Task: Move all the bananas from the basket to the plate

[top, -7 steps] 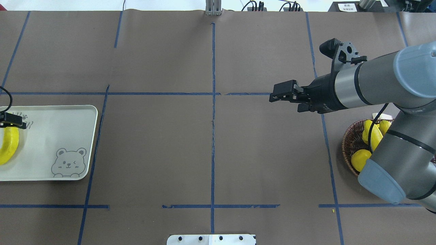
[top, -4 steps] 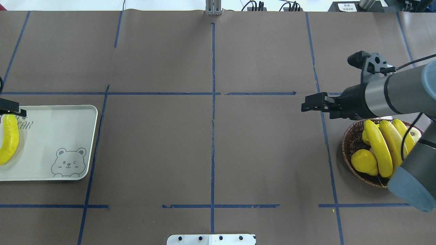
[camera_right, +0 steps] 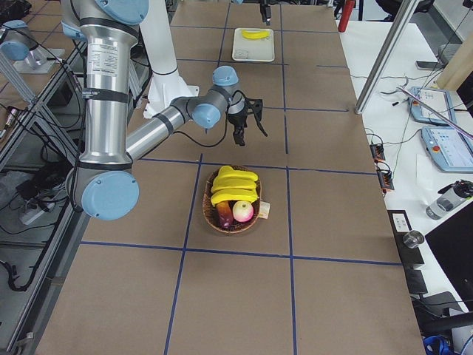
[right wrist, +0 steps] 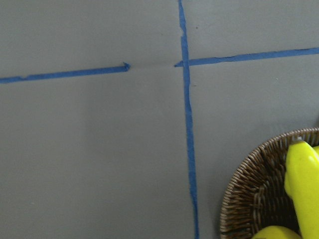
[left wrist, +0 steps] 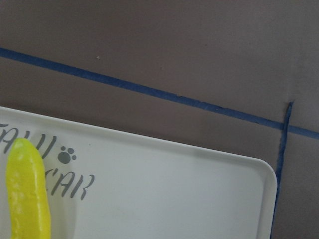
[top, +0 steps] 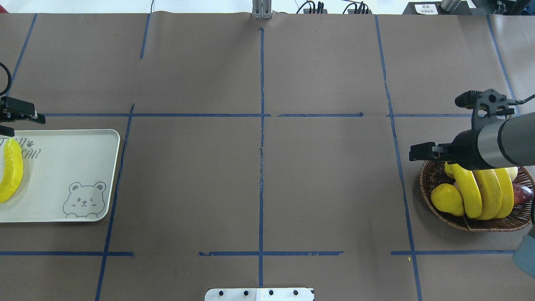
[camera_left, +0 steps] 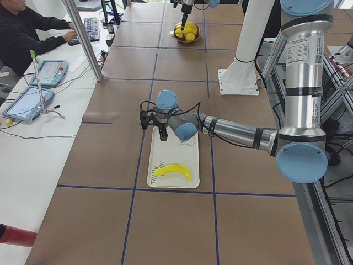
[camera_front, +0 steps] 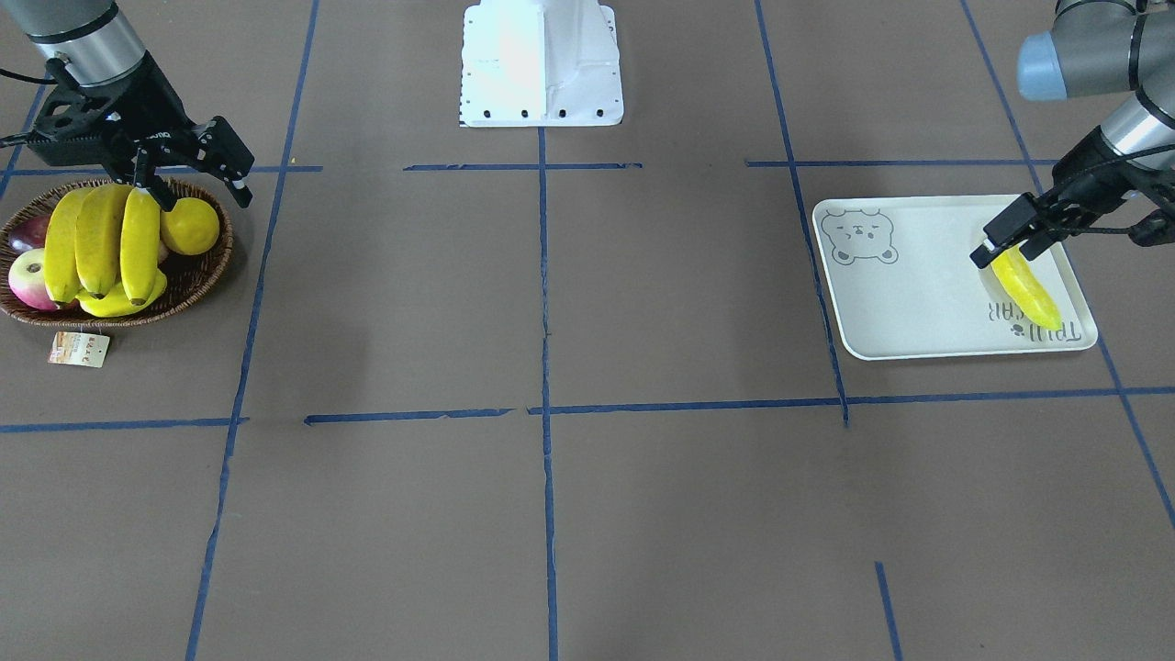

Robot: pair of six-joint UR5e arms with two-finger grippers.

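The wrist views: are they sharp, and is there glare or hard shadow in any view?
Left wrist view: a little soft, the banana very bright, the plate lettering readable. Right wrist view: fairly sharp, with clear tape edges and a visible basket weave. Front-facing view: the white robot base is blown out by glare. Overhead view: even light, only faint shadows.

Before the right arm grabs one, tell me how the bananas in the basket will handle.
The bananas look smooth and glossy, so probably slippery. They lie side by side in the basket, so lifting one may shift its neighbours. They arch over the other fruit without sagging, so likely stiff.
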